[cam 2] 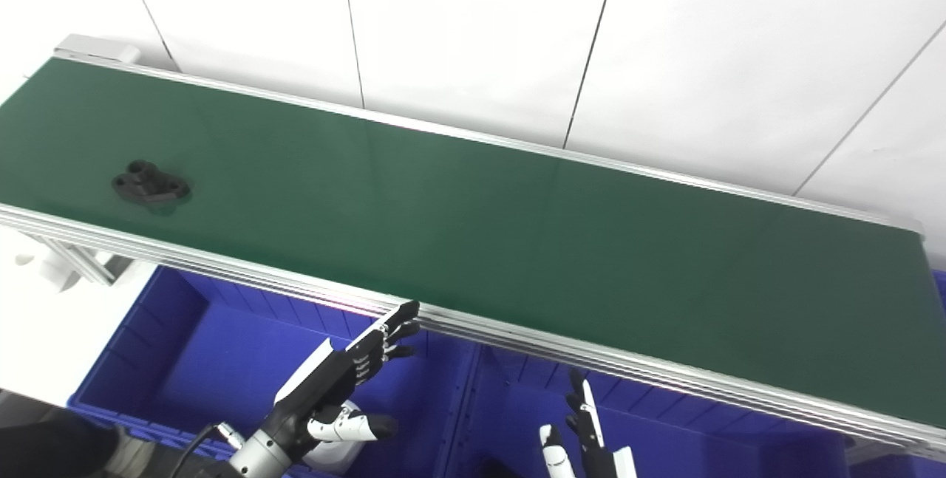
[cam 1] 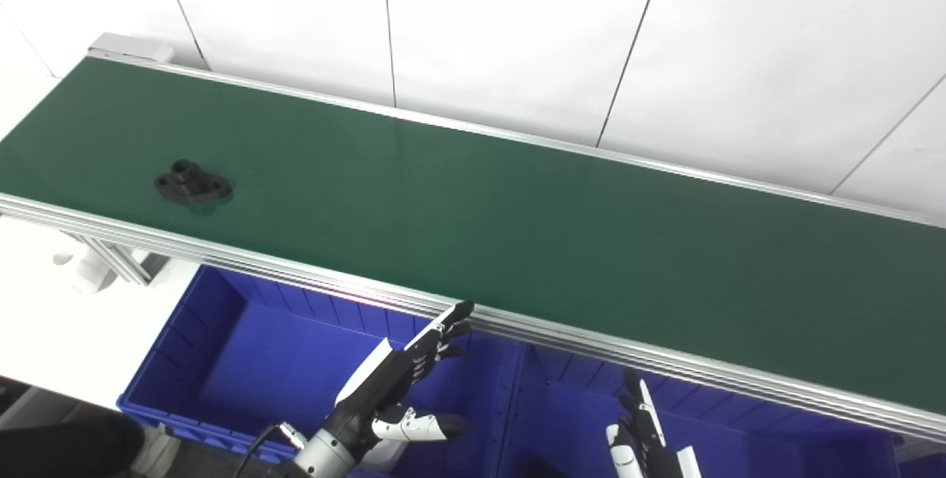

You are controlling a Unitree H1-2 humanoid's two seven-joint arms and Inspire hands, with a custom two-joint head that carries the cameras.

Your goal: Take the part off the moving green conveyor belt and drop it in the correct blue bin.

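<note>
White panelled wall (cam 1: 517,27) with thin dark seams; evenly lit, white floor (cam 1: 66,323)

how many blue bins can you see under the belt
2. One blue bin sits below the conveyor belt at left, the other blue bin to its right, partly cut off; more may be hidden.

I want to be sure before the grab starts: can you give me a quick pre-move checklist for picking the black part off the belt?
1. Black part lying free on the green belt: ok.
2. Left hand open and holding nothing: ok.
3. Right hand holding nothing: ok; partly cut off by the frame.
4. Left hand over the part: not ok; it is over the left blue bin, below the belt's rail.
5. Which bin is correct: cannot tell.
</note>
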